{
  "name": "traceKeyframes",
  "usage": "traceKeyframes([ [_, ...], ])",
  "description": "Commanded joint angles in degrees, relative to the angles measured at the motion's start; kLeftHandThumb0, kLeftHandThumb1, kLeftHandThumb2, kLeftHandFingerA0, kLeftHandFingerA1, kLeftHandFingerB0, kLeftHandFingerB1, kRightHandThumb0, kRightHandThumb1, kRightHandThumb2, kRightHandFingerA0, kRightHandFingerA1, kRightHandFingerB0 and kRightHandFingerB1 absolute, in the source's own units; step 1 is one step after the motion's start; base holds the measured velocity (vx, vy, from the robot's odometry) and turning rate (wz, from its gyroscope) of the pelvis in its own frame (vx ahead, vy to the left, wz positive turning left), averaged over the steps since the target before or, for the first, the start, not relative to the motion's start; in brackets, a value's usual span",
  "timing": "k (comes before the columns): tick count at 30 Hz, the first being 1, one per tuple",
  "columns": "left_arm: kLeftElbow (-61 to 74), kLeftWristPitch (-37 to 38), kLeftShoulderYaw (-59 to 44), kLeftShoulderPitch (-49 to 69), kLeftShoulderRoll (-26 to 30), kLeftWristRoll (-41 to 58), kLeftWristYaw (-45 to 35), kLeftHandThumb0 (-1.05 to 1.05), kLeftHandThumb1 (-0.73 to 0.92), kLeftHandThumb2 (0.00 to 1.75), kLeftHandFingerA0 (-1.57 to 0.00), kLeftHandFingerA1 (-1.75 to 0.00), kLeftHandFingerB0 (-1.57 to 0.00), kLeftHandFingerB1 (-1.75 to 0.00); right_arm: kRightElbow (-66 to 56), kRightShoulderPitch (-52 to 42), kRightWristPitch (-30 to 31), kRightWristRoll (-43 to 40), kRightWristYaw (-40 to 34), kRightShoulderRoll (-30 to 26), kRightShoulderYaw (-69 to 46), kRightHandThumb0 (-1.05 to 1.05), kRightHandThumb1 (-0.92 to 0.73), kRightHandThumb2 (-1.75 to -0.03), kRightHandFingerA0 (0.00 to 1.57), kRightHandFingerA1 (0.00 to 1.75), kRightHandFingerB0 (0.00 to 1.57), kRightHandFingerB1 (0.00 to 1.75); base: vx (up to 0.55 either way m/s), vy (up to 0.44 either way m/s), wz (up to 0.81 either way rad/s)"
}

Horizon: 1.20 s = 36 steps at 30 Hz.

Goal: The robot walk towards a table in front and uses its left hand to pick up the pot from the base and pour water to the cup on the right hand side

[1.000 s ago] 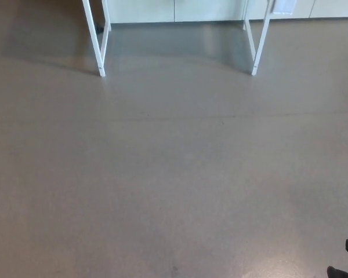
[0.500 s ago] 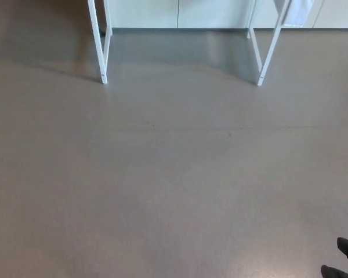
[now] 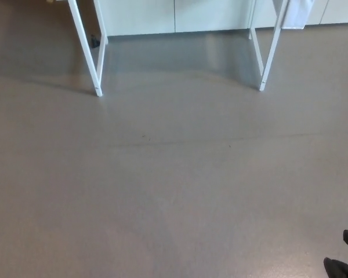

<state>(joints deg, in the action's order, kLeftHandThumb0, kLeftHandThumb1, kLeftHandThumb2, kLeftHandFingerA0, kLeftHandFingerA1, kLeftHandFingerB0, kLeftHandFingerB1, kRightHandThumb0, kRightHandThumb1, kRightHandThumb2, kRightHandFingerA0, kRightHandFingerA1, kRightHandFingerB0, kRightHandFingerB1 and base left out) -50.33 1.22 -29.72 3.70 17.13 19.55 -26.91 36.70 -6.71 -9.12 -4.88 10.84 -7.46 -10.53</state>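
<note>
Neither the pot, its base nor the cup shows in the head view. Only the white legs of the table appear at the top of the picture: the left legs (image 3: 87, 52) and the right legs (image 3: 268, 55). The tabletop is cut off by the upper edge. A small black part of my right hand (image 3: 343, 267) pokes in at the bottom right corner, too little of it to read its state. My left hand is out of the picture.
Grey-brown floor (image 3: 174, 185) fills nearly the whole view between me and the table. White cabinet fronts (image 3: 174, 14) run along the back behind the legs. A white cloth (image 3: 296, 14) hangs by the right legs.
The whole picture has shifted: the table legs now sit lower and wider apart, so the camera has moved closer. The black part of my right hand stays at the bottom right.
</note>
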Motion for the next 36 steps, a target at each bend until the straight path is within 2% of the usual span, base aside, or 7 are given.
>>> traceKeyframes([
  [1,-0.9,-0.5,-0.4,-0.5,1.0,1.1,0.4,-0.16,0.69,0.61,-0.38,-0.35,-0.25,-0.32,-0.7,0.0,1.0,-1.2,0.2,-0.2,-0.5,-0.59,-0.53,-0.78,0.22,0.49,0.06,0.34,0.26,0.16,-0.06],
  [12,0.1,-1.6,-0.6,-0.1,1.1,1.3,1.1,-0.16,0.67,0.6,-0.4,-0.35,-0.27,-0.32,-1.6,-1.2,0.5,-0.5,0.0,-0.3,-0.1,-0.52,-0.65,-0.62,0.27,0.41,0.08,0.27,0.28,0.153,0.0],
  [15,-0.8,-0.7,-1.0,3.5,1.3,1.2,-0.1,-0.12,0.5,0.9,-0.22,-0.5,-0.13,-0.45,-0.6,-6.0,-1.3,-0.9,0.8,0.1,-0.5,-0.59,-0.51,-0.77,0.23,0.48,0.06,0.34,0.29,-0.04,0.06],
  [21,-0.7,-0.6,-0.5,4.9,1.2,0.5,2.1,-0.14,0.6,0.58,-0.49,-0.37,-0.32,-0.33,-0.7,-9.0,-2.1,-1.2,1.1,0.3,-0.7,-0.52,-0.64,-0.61,0.25,0.39,0.08,0.25,0.34,-0.139,0.24],
  [24,-0.7,-0.3,-0.2,5.0,1.5,0.3,2.5,-0.09,0.46,0.88,-0.41,-0.57,-0.18,-0.47,0.3,-9.2,-3.2,-1.8,1.8,0.7,-1.1,-0.51,-0.64,-0.61,0.23,0.4,0.08,0.26,0.34,-0.161,0.03],
  [26,-0.4,-0.6,-0.1,5.2,1.5,0.2,3.1,-0.11,0.61,0.58,-0.53,-0.37,-0.32,-0.33,0.6,-9.4,-3.4,-1.9,1.7,0.9,-1.3,-0.51,-0.63,-0.61,0.23,0.39,0.08,0.26,0.24,-0.047,-0.07],
  [36,2.7,-1.3,1.1,6.7,1.2,0.3,2.8,-0.12,0.61,0.58,-0.5,-0.37,-0.3,-0.33,2.2,-10.3,-5.7,-1.7,1.5,1.3,-1.6,-0.53,-0.56,-0.74,0.16,0.44,0.06,0.33,0.29,0.235,-0.16],
])
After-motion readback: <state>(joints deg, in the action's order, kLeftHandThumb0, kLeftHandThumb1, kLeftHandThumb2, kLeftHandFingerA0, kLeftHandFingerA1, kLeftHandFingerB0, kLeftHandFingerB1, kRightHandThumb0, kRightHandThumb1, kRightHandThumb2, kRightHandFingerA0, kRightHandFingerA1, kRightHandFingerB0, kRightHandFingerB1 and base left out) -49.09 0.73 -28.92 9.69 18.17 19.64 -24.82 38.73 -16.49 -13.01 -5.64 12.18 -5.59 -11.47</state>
